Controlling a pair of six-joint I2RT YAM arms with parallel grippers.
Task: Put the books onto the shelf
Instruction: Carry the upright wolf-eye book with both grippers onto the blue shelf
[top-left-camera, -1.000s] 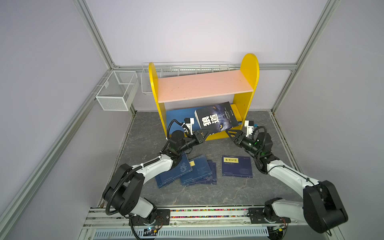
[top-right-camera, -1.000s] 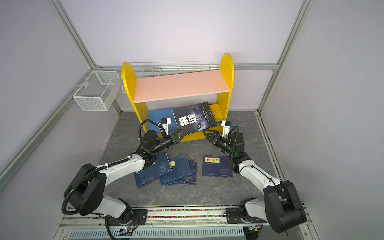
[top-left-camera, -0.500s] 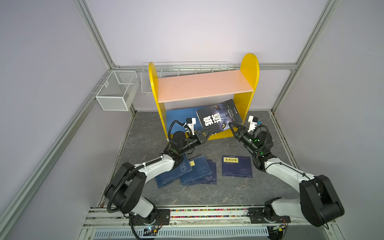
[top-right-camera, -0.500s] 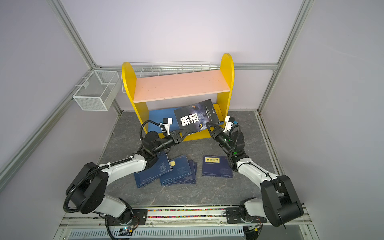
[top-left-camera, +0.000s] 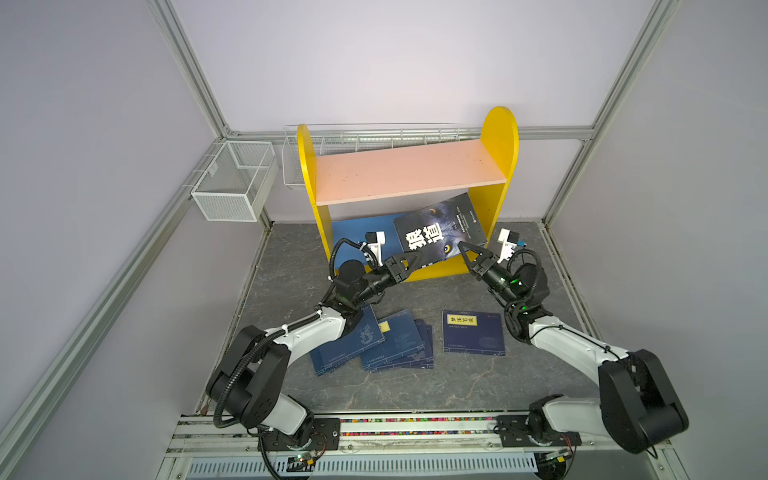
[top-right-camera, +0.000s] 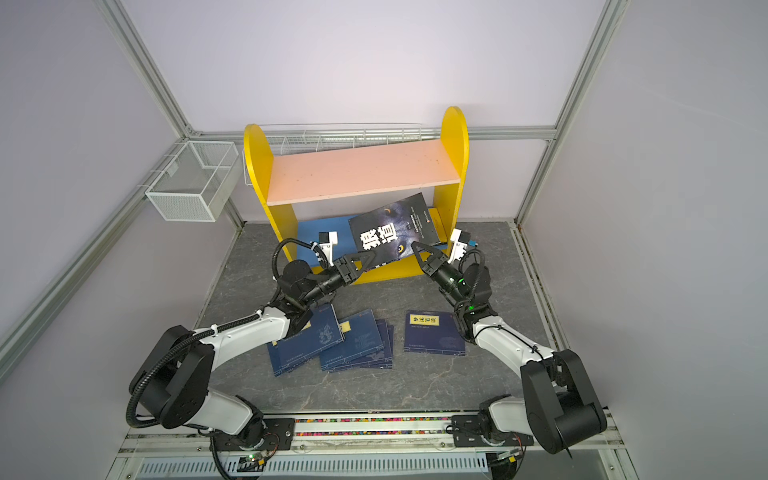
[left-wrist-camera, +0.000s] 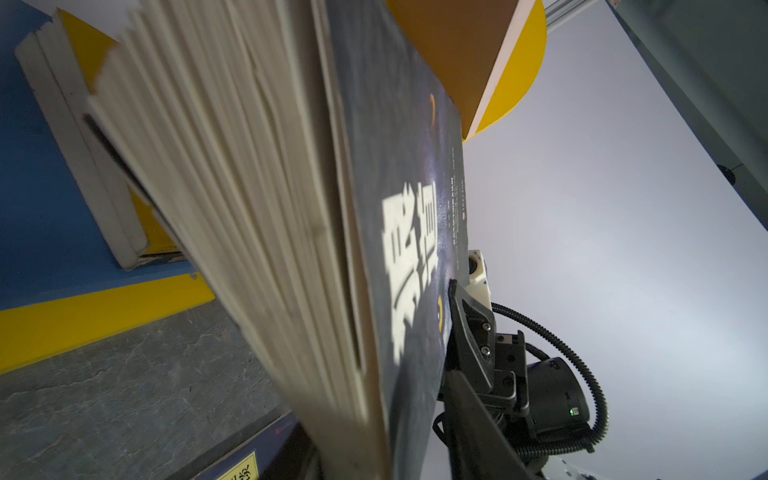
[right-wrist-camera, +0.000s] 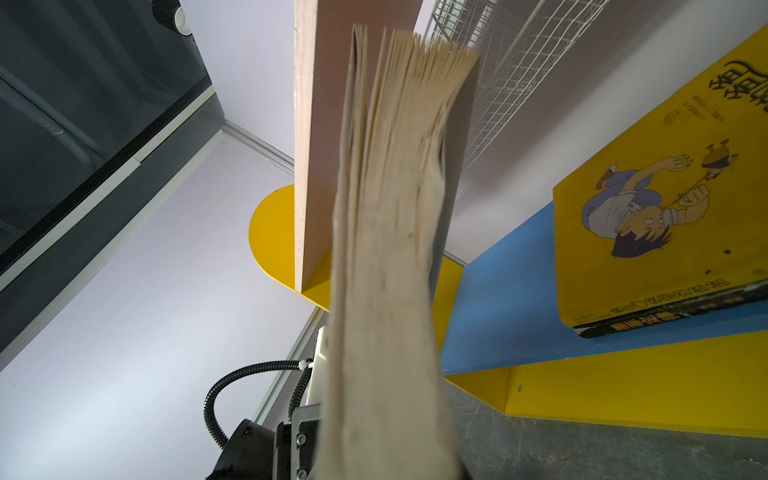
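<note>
1 black book (top-left-camera: 440, 232): tilted in the lower opening of the shelf (top-left-camera: 500, 137), by its right panel.
right gripper (top-left-camera: 465, 249): clamped on its lower corner.
left gripper (top-left-camera: 411, 261): astride its lower edge; whether gripping, cannot tell.

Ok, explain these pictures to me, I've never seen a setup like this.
Two robot arms are mounted at the near edge of a grey table, each ending in a two-fingered gripper. Two pictures look down from overhead. The other two come from cameras on the arms' wrists, hence the close-up pages. On the table lie navy books. The right gripper clamps a black book, tilted into the lower tier of the shelf. The left gripper is at its other corner, grip unclear. A yellow book lies there too.
</note>
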